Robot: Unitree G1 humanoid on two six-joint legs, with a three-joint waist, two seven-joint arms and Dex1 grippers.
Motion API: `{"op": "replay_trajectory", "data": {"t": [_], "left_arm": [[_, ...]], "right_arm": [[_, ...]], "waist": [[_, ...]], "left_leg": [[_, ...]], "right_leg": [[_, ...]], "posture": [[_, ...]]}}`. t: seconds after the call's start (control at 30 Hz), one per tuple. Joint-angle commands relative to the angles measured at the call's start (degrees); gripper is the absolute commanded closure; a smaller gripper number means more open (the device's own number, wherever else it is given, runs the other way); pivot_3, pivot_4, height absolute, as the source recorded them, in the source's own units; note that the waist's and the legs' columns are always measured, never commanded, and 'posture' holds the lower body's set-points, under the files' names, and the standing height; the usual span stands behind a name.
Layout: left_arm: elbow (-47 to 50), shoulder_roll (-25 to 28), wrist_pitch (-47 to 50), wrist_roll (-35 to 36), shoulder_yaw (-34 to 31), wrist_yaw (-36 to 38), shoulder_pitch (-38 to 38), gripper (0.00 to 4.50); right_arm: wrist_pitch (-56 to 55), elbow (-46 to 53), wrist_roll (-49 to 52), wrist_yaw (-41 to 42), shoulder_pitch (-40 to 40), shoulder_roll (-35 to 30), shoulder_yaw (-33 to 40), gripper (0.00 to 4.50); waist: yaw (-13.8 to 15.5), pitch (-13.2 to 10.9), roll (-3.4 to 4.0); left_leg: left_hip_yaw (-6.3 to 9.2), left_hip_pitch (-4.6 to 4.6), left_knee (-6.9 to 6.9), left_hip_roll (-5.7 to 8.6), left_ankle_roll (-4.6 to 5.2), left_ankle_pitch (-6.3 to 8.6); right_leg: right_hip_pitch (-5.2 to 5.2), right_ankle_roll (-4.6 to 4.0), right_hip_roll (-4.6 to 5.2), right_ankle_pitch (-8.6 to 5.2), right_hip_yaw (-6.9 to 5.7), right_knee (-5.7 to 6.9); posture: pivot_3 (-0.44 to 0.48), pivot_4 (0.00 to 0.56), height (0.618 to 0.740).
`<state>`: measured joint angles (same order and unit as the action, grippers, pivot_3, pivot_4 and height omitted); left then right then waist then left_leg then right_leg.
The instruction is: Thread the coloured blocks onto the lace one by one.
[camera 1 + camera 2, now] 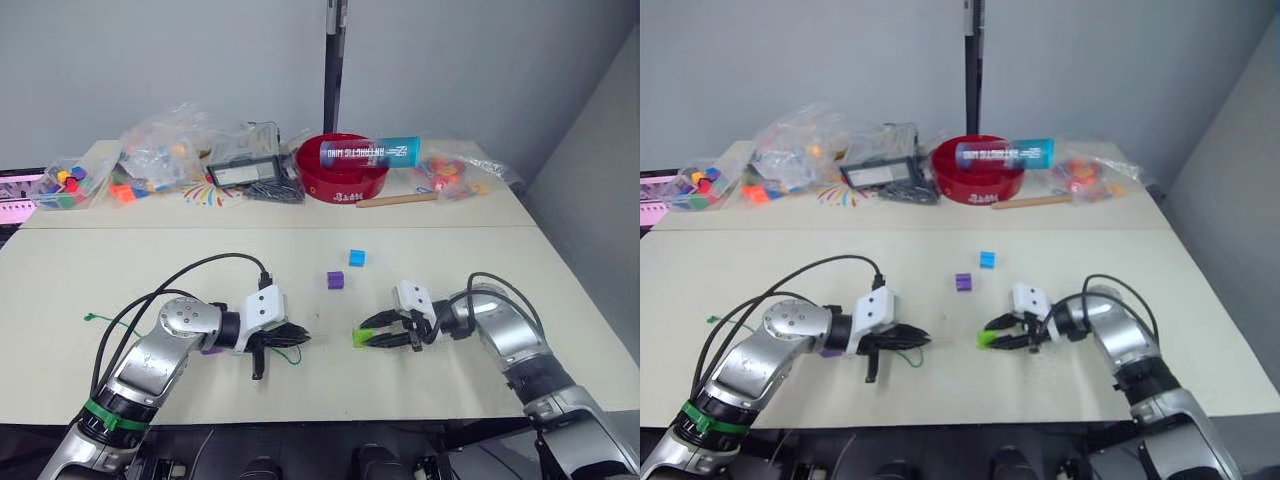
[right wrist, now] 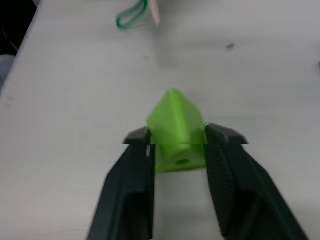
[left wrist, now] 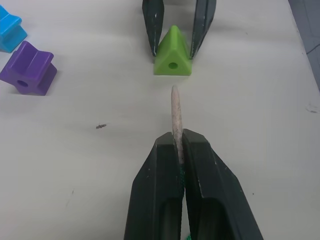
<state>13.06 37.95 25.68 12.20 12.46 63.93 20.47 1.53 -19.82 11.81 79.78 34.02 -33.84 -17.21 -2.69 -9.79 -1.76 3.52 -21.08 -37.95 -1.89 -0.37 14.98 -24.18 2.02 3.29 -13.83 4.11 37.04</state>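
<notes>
My left gripper (image 3: 177, 142) is shut on the lace, and the stiff pale tan tip (image 3: 176, 112) sticks out past its fingers. That tip points at the hole of the lime green block (image 3: 173, 52), a short gap away. My right gripper (image 1: 368, 336) is closing on this block (image 2: 176, 130), which rests on the table. The thin green cord (image 1: 108, 320) trails off to the left behind my left arm. A purple block (image 1: 336, 280) and a cyan-blue block (image 1: 357, 258) lie on the table beyond the grippers. Another purple block (image 1: 212, 349) peeks out under my left wrist.
Along the back of the table (image 1: 560, 300) stand a red bowl (image 1: 342, 185) with a blue tube (image 1: 370, 152) across it, a black device (image 1: 245, 172), a wooden stick (image 1: 397, 200) and plastic bags (image 1: 165, 150) of small toys. The front edge runs close below both arms.
</notes>
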Motion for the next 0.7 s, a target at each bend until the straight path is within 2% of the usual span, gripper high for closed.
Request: {"op": "replay_trajectory", "data": {"t": [0.03,0.07,0.27,0.5,0.6,0.7], "left_arm": [[2.45,0.45,0.83,0.79,-0.11,-0.51,0.27,4.5],[2.58,0.52,1.01,0.77,-0.02,-0.5,0.27,4.5],[1.66,-0.7,1.16,-0.3,2.04,-0.98,1.83,4.5],[0.8,-0.58,0.83,-0.15,2.35,-0.51,2.45,4.5],[-0.15,-0.33,0.45,-0.02,2.18,0.15,3.04,4.5],[-0.79,-0.19,0.09,-0.11,2.19,0.51,3.35,4.5]], "right_arm": [[-0.65,-1.73,-1.87,-0.61,-0.15,0.38,0.1,4.19],[-0.15,-1.07,-1.77,-0.8,-0.73,0.4,0.09,4.48],[8.44,9.4,-2.33,-6.7,-5.6,0.35,0.16,4.48],[12.06,14.36,2.24,-6.8,-7.63,-0.03,3.19,4.48],[13.98,15.23,5.02,-6.02,-6.5,-0.38,5.44,3.68],[13.61,14.0,4.03,-6.0,-5.16,-0.72,5.53,2.68]], "waist": [[-0.1,0.0,0.0],[-0.07,0.0,0.0],[0.07,0.02,0.0],[0.17,0.01,0.0],[0.25,0.01,0.0],[0.21,0.0,0.01]], "left_leg": [[0.0,0.02,0.0,0.0,0.0,0.0],[0.0,0.05,0.0,0.0,0.0,0.0],[0.0,0.21,-0.01,0.0,-0.04,-0.02],[0.0,0.18,-0.01,0.01,-0.04,-0.02],[0.01,0.07,-0.02,0.01,-0.04,-0.02],[0.01,-0.02,-0.06,0.02,-0.03,-0.02]], "right_leg": [[0.01,-0.01,-0.01,0.01,0.0,0.01],[0.05,-0.02,-0.01,0.01,0.0,0.03],[0.21,-0.02,-0.01,0.01,0.01,0.05],[0.17,-0.02,-0.02,0.01,0.02,0.06],[0.09,-0.02,-0.02,0.01,0.01,0.04],[0.01,-0.02,-0.01,0.01,0.01,0.04]], "posture": [[0.0,0.15,0.731],[0.0,0.15,0.731],[0.0,0.15,0.731],[0.0,0.15,0.731],[0.0,0.15,0.731],[0.0,0.15,0.731]]}}
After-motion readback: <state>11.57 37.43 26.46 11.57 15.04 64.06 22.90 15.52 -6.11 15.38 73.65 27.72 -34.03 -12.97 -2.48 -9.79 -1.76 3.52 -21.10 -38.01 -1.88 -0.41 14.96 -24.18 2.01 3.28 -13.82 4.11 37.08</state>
